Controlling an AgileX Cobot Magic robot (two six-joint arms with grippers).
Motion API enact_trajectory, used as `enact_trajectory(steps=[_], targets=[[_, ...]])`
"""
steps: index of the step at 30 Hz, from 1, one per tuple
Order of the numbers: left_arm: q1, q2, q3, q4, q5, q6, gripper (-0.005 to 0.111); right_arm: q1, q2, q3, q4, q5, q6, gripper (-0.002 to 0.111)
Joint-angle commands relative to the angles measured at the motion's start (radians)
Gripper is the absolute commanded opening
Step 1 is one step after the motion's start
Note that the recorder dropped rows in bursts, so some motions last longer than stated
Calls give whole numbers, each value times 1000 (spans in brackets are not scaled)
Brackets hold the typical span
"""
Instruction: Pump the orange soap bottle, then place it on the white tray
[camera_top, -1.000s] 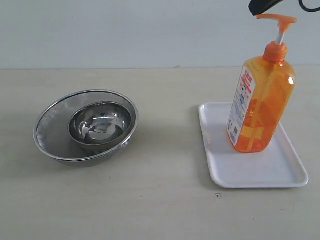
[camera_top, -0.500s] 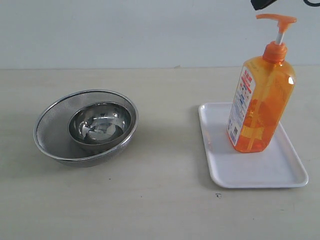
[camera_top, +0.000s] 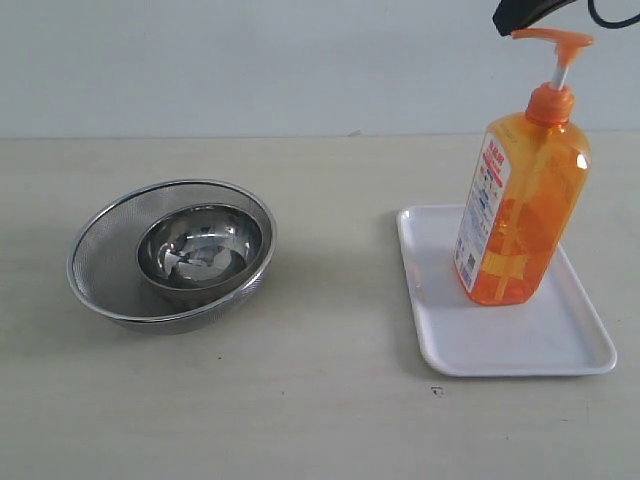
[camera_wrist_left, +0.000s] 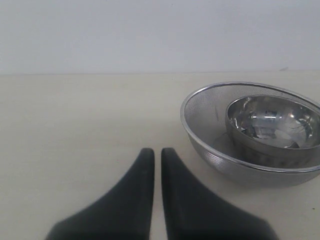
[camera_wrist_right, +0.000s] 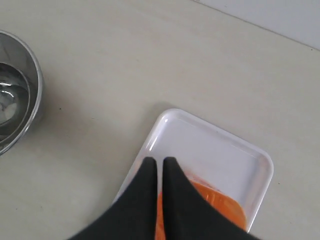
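Observation:
The orange soap bottle (camera_top: 522, 205) stands upright on the white tray (camera_top: 500, 335) at the right of the table, its pump head raised on a white stem. My right gripper (camera_top: 506, 20) hangs just above and slightly left of the pump spout, shut and empty. From the right wrist view the gripper (camera_wrist_right: 159, 161) looks down at a slant, with the orange bottle (camera_wrist_right: 220, 205) blurred under its fingers and the tray (camera_wrist_right: 220, 145) beneath. My left gripper (camera_wrist_left: 156, 151) is shut and empty, well above the table, apart from the bottle.
A round steel bowl (camera_top: 200, 245) sits inside a mesh strainer (camera_top: 105, 270) at the left of the table. The strainer (camera_wrist_left: 210, 130) lies just beside my left gripper. A pale wall runs behind the table's far edge.
My right gripper rose slightly out of the exterior view half a second ago and has come back down to just above the pump spout. The bottle and tray have not moved.

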Motion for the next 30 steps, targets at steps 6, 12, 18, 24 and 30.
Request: enact_trajectory(steps=[6, 12, 18, 24, 30], targets=[[3, -3, 4, -9, -4, 3, 5, 2, -35, 91, 10, 3, -6, 0], [3, -3, 4, -9, -4, 3, 5, 2, -86, 117, 12, 3, -18, 0], [3, -3, 4, -9, -4, 3, 5, 2, -120, 117, 22, 3, -20, 0], [3, -3, 4, -9, -4, 3, 5, 2, -122, 117, 53, 3, -18, 0], [3, -3, 4, -9, -4, 3, 5, 2, -124, 129, 59, 3, -16, 0]])
